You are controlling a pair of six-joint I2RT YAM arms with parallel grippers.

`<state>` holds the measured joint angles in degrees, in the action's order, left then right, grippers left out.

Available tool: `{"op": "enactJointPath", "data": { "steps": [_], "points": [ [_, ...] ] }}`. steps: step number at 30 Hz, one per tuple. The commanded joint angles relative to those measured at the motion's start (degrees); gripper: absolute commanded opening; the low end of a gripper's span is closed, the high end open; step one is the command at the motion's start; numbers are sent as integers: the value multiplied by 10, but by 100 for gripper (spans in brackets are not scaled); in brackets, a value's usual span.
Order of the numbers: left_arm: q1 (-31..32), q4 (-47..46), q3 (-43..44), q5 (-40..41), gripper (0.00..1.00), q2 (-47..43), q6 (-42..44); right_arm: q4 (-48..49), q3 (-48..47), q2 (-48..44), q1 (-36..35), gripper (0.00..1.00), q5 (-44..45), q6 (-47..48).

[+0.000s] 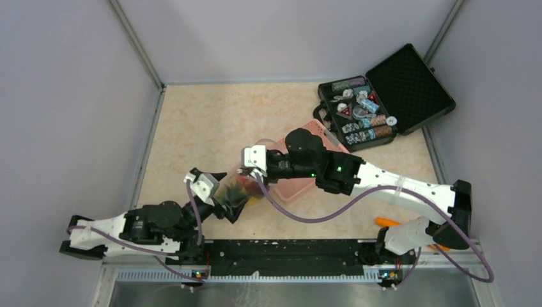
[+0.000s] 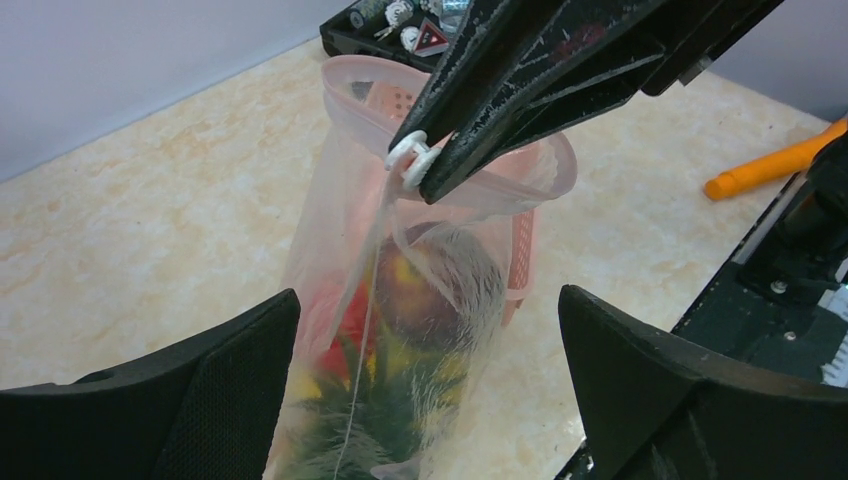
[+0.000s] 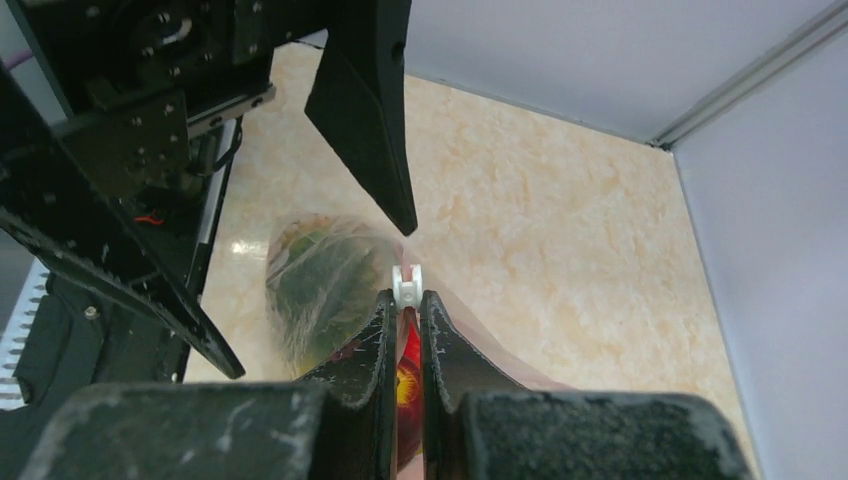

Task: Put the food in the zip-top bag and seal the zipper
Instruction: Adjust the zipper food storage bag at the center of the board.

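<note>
Clear plastic bag (image 1: 233, 193) sits just left of the pink basket (image 1: 300, 182) in the top view. The food (image 1: 246, 187) shows as a red, yellow and green lump inside it. Left gripper (image 1: 227, 195) straddles the bag from the left. Right gripper (image 1: 248, 174) is at the bag's top. Black case (image 1: 377, 102) lies open at the far right. Orange stick (image 1: 387, 222) is near the right arm's base, well apart from the bag.

Left wrist: own fingers (image 2: 230, 380) are spread wide with the bag between them, nothing clamped. The left one is at the bag's side, the right one clear of it. Bag is upright, mouth up. Inside are a maroon fruit (image 2: 440, 290), a red fruit (image 2: 345, 318) and green leaves (image 2: 380, 420) lower down. The right gripper's jaws reach in from above, pinched on the zipper (image 2: 365, 66) at its white slider (image 2: 413, 160).

Right wrist: own fingers are nearly together with only a thin gap. The pink zipper strip is nipped between them, slider right at the tips. The bag body lies beyond, between the left gripper's spread fingers. Cannot tell whether the mouth is sealed.
</note>
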<state>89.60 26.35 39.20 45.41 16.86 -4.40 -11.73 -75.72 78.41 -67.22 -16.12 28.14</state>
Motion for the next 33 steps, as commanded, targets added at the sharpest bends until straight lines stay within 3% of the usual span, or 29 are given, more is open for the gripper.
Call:
{"op": "enactJointPath", "data": {
  "steps": [1,5,9,16,21,27,33],
  "points": [
    [-1,-56,-12,2,99,12,38,39,-5,-25,2,0,-33,-13],
    [-1,-72,-6,-12,99,17,69,30,-12,-20,2,0,-44,-16],
    [-19,-65,6,-32,99,77,69,30,-13,-20,2,0,-43,-19],
    [-219,-70,27,-230,99,101,63,30,-13,-21,2,0,-39,-18],
    [-271,-84,51,-331,96,147,79,29,-11,-19,2,0,-32,-14],
    [-302,-96,46,-426,71,193,60,38,-5,-22,2,0,-21,-18],
    [-311,-104,15,-402,24,153,46,36,-1,-22,2,0,1,-19]
  ]
}}
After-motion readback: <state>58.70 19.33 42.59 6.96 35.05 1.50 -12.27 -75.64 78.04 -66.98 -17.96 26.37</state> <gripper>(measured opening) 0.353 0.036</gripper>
